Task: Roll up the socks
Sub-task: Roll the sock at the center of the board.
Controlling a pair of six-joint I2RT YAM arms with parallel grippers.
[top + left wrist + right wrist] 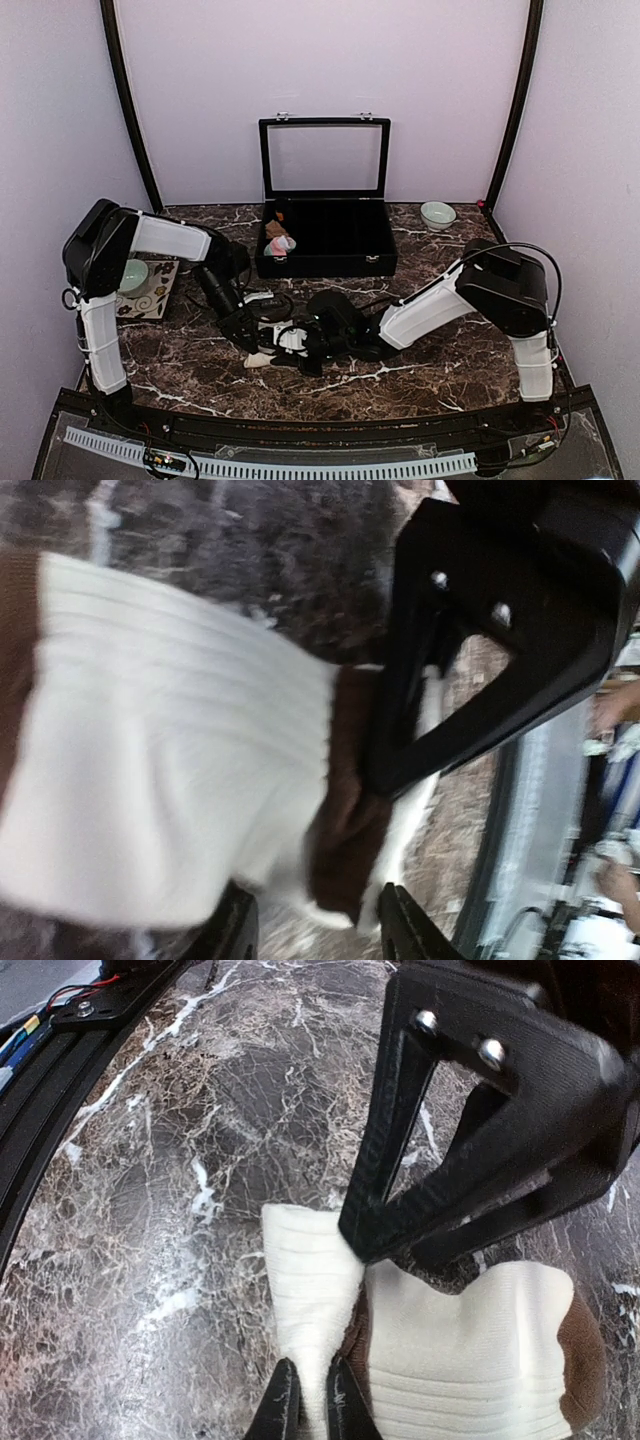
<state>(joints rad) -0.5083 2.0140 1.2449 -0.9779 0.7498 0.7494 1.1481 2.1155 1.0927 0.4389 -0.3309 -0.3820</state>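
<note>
Cream sock [470, 1350] with brown bands lies on tabletop [190, 365], near centre, between both arms; right gripper [313, 1405]: jaws pinched tight on its white folded edge; left gripper [315, 930]: jaws part open, straddling the brown band, not clamping; pink sock [282, 244] sits in black case [325, 266], far centre, left end.

There it is: the right gripper [318, 1400] is clamped tight on the cream sock [470, 1350], with a raised ridge of ribbed fabric squeezed between its black fingers [285, 1405]! The rest of the sock lies on the dark marble table [180, 1160], a brown band showing right at the pinch and a brown tip at its other end. Along the table's near edge runs a black rail [60, 1080] with a red wire on it.
</note>
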